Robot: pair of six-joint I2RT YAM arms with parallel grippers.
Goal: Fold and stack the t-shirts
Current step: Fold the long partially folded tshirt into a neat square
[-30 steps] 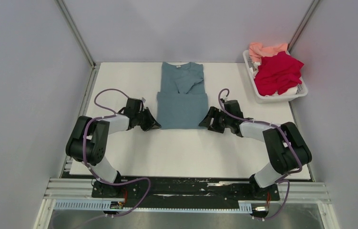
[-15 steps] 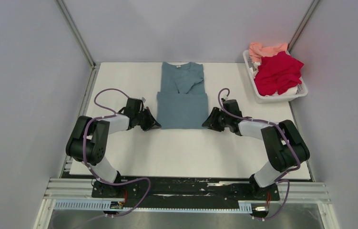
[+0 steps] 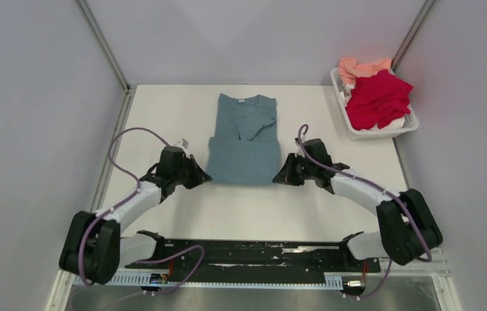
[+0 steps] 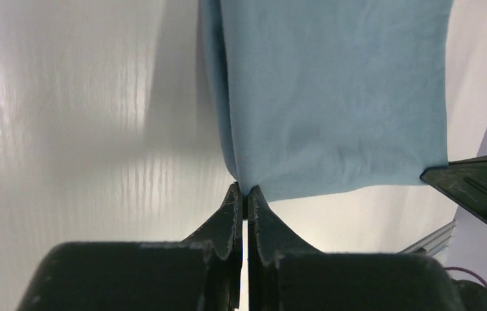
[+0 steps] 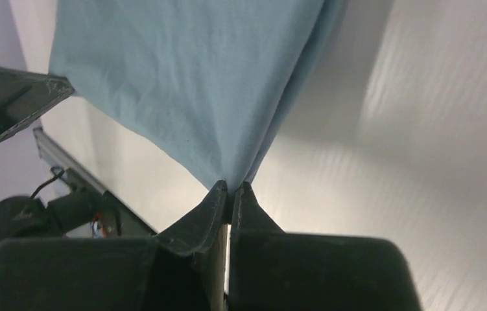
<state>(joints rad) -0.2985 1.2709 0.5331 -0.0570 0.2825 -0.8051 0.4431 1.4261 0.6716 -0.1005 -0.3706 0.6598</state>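
A partly folded teal-blue t-shirt (image 3: pixel 244 139) lies at the table's middle, collar and small white tag at the far end. My left gripper (image 3: pixel 203 179) is shut on its near left corner (image 4: pixel 253 181). At the near right corner (image 5: pixel 227 175) my right gripper (image 3: pixel 278 178) is shut on the cloth too. Both near corners are raised slightly off the table. In the wrist views the teal-blue fabric (image 4: pixel 331 97) (image 5: pixel 189 71) stretches away from the pinched tips. The crimson red t-shirt (image 3: pixel 378 98) and the salmon-pink t-shirt (image 3: pixel 359 67) are heaped in the basket.
A white slotted plastic basket (image 3: pixel 383 133) stands at the table's far right edge. Grey walls close in the white table (image 3: pixel 253 207) on three sides. The black mounting rail (image 3: pixel 253 249) runs along the near edge.
The right gripper has shut on the shirt's near right corner. Both arms have drawn back and pulled the teal-blue shirt a little toward the near edge.
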